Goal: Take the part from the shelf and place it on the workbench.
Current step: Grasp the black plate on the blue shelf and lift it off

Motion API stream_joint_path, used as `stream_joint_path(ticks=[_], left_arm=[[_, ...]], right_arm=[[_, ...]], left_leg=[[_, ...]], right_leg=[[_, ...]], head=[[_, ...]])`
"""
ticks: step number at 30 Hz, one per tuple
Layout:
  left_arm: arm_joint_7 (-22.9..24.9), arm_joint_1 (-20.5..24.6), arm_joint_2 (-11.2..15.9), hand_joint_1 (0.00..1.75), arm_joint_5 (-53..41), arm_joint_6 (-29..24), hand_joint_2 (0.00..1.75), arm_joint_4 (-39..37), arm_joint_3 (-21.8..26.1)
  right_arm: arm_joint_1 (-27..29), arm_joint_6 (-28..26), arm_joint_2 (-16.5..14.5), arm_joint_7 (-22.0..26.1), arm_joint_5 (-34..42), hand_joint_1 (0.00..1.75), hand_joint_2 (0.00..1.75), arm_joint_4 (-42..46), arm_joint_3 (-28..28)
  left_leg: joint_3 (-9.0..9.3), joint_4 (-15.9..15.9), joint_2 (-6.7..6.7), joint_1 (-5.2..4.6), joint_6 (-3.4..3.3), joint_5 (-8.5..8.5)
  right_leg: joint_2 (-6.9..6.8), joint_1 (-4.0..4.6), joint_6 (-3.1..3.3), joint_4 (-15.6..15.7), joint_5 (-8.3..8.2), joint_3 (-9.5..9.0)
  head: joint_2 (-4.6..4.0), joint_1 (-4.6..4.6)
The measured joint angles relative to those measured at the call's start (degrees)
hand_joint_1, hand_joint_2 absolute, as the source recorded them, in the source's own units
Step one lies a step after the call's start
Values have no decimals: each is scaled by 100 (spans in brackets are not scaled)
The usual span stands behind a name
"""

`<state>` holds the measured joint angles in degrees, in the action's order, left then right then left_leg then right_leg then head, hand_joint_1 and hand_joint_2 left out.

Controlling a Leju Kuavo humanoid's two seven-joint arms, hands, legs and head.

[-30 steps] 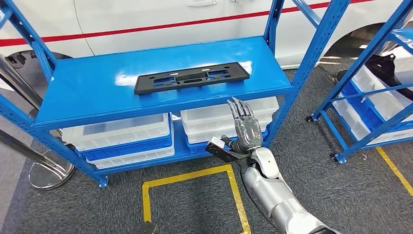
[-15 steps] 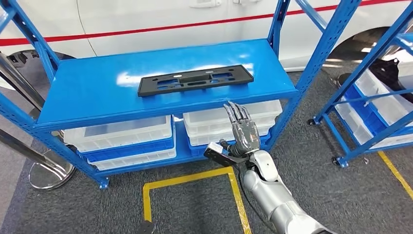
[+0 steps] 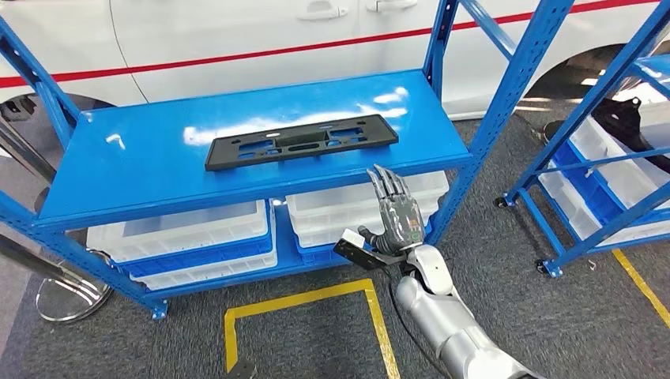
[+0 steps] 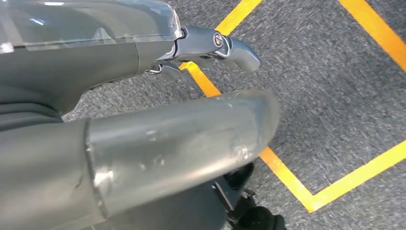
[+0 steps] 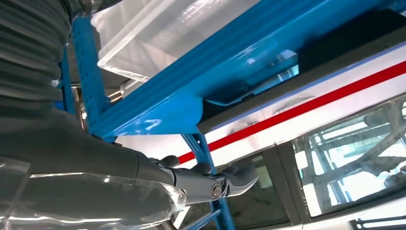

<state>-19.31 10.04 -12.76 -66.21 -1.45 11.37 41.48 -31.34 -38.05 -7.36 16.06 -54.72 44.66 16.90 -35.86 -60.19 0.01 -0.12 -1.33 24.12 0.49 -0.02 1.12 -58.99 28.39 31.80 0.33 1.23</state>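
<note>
From the head view I cannot see the underside of my right hand (image 3: 397, 215), since only its back faces the camera. The white car (image 3: 237, 31) behind the blue shelf (image 3: 118, 170) is cut off at the top edge. The white bins (image 3: 182, 229) on the lower level are partly hidden under the shelf board. My left hand (image 4: 143, 143) is too close in its wrist view to make out.

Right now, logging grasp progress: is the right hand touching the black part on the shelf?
Apart. Head view: right hand is raised below the shelf edge, blue surface separating it from the black part.
</note>
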Motion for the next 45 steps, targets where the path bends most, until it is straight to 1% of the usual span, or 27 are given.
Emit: stream_joint_path(ticks=[3,5,6,9,10,11,12,13,15,18,20,23,24,25,26,27,28,30,32,35,37,39,40,41,42,43,45], left_arm=[[-4,-8,0,0,8,-6,0,1,-3],[-6,-9,-3,0,11,-14,0,2,-4],[-7,-2,-5,0,12,-17,0,2,-5],[-7,2,-7,0,12,-19,0,2,-7],[-7,-8,-7,0,13,-19,0,2,-7],[-6,-19,-8,0,15,-19,0,2,-7],[-5,-27,-9,0,20,-17,0,2,-8],[-4,-34,-10,0,31,-17,0,2,-9],[12,-22,-17,0,74,-17,0,1,-10],[30,3,-23,0,131,-33,0,3,-8],[29,10,-24,0,131,-36,0,7,-8],[31,23,-26,0,127,-36,0,9,-9],[31,19,-26,0,127,-36,0,9,-9],[31,15,-26,0,127,-36,0,9,-9],[31,12,-25,0,127,-36,0,9,-9],[31,13,-25,0,127,-36,0,9,-9],[31,18,-24,0,127,-37,0,9,-9],[30,37,-18,0,127,-38,0,11,-9],[28,38,-14,0,127,-38,0,13,-10],[27,30,-17,0,128,-44,0,14,-13],[27,46,-21,0,129,-48,0,15,-20],[32,49,-21,0,130,-51,0,15,-27],[37,41,-21,0,131,-52,0,15,-30],[43,34,-20,0,131,-54,0,15,-33],[47,29,-20,0,132,-56,0,15,-35],[50,27,-20,0,131,-57,0,15,-39],[57,35,-20,0,130,-60,0,16,-45]], right_arm=[[23,-6,2,7,21,0,175,21,0],[22,-9,2,16,44,0,175,47,-1],[19,-9,2,19,58,0,175,57,-2],[57,-9,3,22,89,0,175,60,-3],[79,-9,5,27,95,0,175,60,-4],[92,-10,8,38,104,0,175,61,-6],[98,-11,10,55,115,0,175,65,-8],[99,-14,10,76,124,0,175,68,-10],[104,-21,14,112,138,0,175,82,-15],[137,-26,15,140,142,0,175,145,-19],[138,-24,10,154,142,0,175,186,-20],[142,21,-15,196,134,0,175,223,-19],[153,41,-28,212,128,0,175,230,-18],[165,56,-42,225,123,0,175,238,-17],[175,66,-59,235,120,0,175,245,-16],[180,75,-75,243,117,0,175,255,-15],[183,86,-92,250,116,0,175,270,-12],[178,112,-118,263,115,0,175,298,-1],[184,136,-140,277,115,0,175,325,19],[192,173,-184,294,116,0,175,397,92],[185,210,-206,295,127,0,175,442,153],[198,242,-220,290,148,0,175,457,205],[211,264,-224,287,157,0,175,464,233],[221,291,-227,285,168,0,175,479,266],[225,319,-233,284,177,0,175,500,301],[225,348,-244,284,183,0,175,527,338],[214,398,-275,285,184,0,175,564,412]], left_leg=[[126,219,-6,-12,-70,70],[271,316,-11,22,-119,85],[339,344,-10,34,-140,107],[486,353,-13,40,-163,232],[549,351,-17,44,-154,283],[623,350,-20,51,-137,340],[707,345,-22,60,-112,401],[779,339,-22,68,-77,466],[847,315,-26,73,5,574],[847,279,-20,75,106,631],[747,22,-16,85,147,651],[147,-991,-15,95,194,1015],[-64,-1269,-15,96,202,1135],[-199,-1384,-15,94,200,1155],[-236,-1299,-15,89,187,1040],[-169,-1013,-15,77,157,803],[-45,-611,-15,59,109,524],[166,22,-9,13,6,229],[223,196,-12,-22,-56,203],[288,327,-12,15,-105,75],[318,389,0,45,-128,29],[314,381,1,46,-140,34],[312,369,-1,49,-135,44],[311,352,-4,54,-124,59],[313,329,-9,62,-107,79],[315,297,-13,70,-83,106],[295,225,-20,61,-21,164]], right_leg=[[-8,-9,-94,-18,-13,-28],[-13,-18,-152,-240,38,48],[-15,-30,-182,-500,120,197],[-18,-79,-267,-1420,398,881],[-19,-98,-289,-1486,363,1020],[-21,-113,-304,-1345,206,1056],[-26,-124,-313,-1035,-54,1003],[-35,-131,-307,-649,-361,916],[-50,-96,-245,-113,-705,791],[-37,-54,-79,-30,-693,765],[-30,-66,2,14,-647,683],[-31,-58,82,46,-570,570],[-28,-44,95,42,-542,546],[-22,-29,103,36,-514,519],[-15,-13,107,30,-487,487],[-9,4,108,26,-462,446],[-5,19,107,26,-437,405],[-7,41,84,29,-407,354],[-12,34,28,38,-399,347],[-15,37,-74,-41,-313,373],[-18,16,-139,-522,-13,584],[-20,-28,-195,-1237,302,924],[-21,-54,-220,-1443,335,1028],[-23,-79,-242,-1445,261,1037],[-27,-102,-259,-1231,96,936],[-33,-124,-272,-860,-109,754],[-36,-123,-253,-234,-313,447]], head=[[0,1],[0,-8],[0,-10],[0,-14],[0,-14],[0,-14],[0,-14],[0,-15],[0,-11],[0,-12],[0,-10],[0,-7],[0,-8],[0,-7],[0,-8],[0,-7],[0,-9],[0,-9],[0,-7],[0,-7],[0,-8],[0,-8],[0,-8],[0,-9],[0,-9],[0,-10],[0,-8]])
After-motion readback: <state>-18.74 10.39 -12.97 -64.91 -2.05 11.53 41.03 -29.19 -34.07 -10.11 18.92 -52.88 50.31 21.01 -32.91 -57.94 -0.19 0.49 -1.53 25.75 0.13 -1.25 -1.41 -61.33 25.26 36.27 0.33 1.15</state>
